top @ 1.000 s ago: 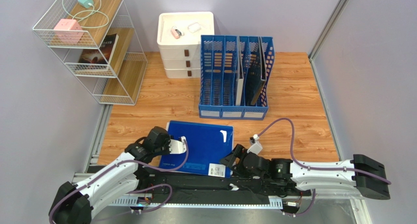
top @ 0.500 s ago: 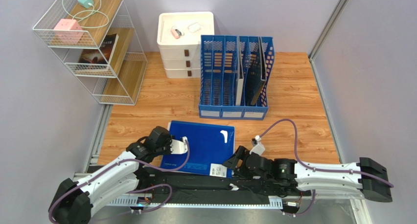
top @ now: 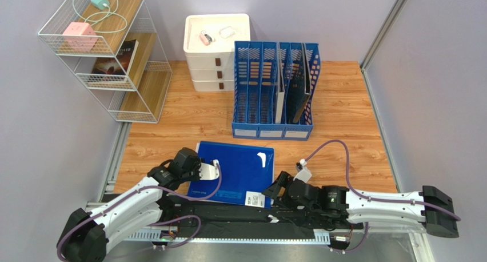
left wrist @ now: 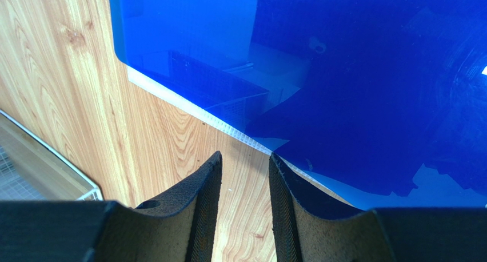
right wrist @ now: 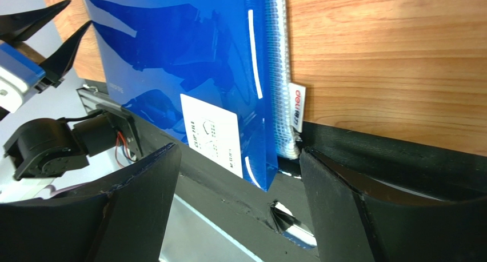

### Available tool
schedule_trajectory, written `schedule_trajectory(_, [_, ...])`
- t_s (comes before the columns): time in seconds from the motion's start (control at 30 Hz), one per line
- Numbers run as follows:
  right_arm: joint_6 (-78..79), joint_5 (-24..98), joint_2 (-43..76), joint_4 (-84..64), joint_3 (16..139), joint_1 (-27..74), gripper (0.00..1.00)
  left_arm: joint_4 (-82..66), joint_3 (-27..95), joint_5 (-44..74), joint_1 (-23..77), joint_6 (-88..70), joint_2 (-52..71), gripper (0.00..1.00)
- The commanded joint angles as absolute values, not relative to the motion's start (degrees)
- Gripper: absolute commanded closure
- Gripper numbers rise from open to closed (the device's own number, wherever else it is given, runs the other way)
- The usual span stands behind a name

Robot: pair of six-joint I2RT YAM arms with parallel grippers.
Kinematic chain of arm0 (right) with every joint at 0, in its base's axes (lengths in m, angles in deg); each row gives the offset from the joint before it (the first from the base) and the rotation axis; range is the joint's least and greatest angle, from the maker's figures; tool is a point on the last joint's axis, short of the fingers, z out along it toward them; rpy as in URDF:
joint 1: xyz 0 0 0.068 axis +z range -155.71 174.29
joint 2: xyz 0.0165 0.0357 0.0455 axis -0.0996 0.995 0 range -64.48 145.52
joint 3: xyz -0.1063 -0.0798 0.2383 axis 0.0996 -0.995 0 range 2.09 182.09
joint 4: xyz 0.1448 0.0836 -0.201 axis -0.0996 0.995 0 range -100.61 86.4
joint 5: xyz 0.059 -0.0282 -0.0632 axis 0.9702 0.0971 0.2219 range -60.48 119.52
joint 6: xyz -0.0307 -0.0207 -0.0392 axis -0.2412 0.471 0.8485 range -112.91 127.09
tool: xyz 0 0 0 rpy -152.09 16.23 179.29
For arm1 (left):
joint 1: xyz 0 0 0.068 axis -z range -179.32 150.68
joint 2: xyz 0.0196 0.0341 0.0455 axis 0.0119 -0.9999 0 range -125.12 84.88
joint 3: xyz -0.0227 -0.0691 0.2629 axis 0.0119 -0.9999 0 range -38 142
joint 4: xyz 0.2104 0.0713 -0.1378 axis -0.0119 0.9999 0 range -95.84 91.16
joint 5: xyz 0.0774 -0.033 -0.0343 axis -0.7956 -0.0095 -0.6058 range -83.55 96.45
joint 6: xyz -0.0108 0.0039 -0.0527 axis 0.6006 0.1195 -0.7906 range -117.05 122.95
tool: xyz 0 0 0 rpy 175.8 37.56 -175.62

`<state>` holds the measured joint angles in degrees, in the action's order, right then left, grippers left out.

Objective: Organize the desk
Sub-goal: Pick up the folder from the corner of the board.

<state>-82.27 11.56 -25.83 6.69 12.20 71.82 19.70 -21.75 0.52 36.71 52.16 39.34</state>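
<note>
- A grasp was being lined up: the blue folder (top: pixel 234 173) lay flat on the table (top: pixel 343 113), its near corner overhanging.
- The left hand (left wrist: pixel 244 159) was narrowly parted and empty at the folder's left edge. The right hand (right wrist: pixel 240 153) gaped wide around that corner.
- The next move probably called for closing and lifting.

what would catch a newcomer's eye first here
A glossy blue folder lies flat at the near edge of the desk, overhanging it. The left end effector is at its left side and the right end effector is open around its near right corner. Behind it stands a blue file rack.
</note>
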Motion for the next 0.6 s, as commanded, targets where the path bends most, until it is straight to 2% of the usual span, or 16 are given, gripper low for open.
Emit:
schedule_trajectory(0.0, [-82.6,10.4,-24.6,4.3,12.1,71.7,0.18,20.1,-21.3,4.1,37.3,51.0,38.9,0.57])
schedule_trajectory(0.57, [-81.4,12.7,-23.4,4.5,15.3,71.7,0.2,19.7,-21.7,4.0,37.3,51.4,38.9,0.57])
